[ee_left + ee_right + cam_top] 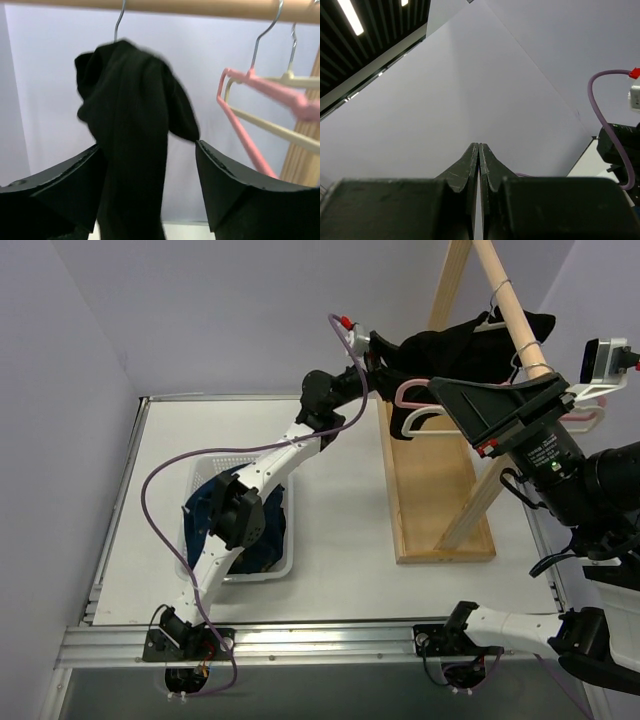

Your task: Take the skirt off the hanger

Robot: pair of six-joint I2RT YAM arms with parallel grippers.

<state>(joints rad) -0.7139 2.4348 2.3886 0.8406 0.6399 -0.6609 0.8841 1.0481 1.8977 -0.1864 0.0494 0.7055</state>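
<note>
The left gripper (147, 145) is up at the wooden rail (200, 6) with its fingers spread wide on both sides of the black skirt (127, 115). The skirt hangs bunched over the hanger (118, 22), only its wire hook showing; I judge this prepares a grip to pull the cloth off. The right gripper (479, 150), fingers pressed together on nothing, waits aside, and on the tabletop (340, 520) a white basket (265, 575) holds a blue garment (203, 502).

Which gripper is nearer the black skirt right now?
Left. The left gripper is open around the hanging skirt; the right gripper is shut, away from it, facing only wall.
</note>
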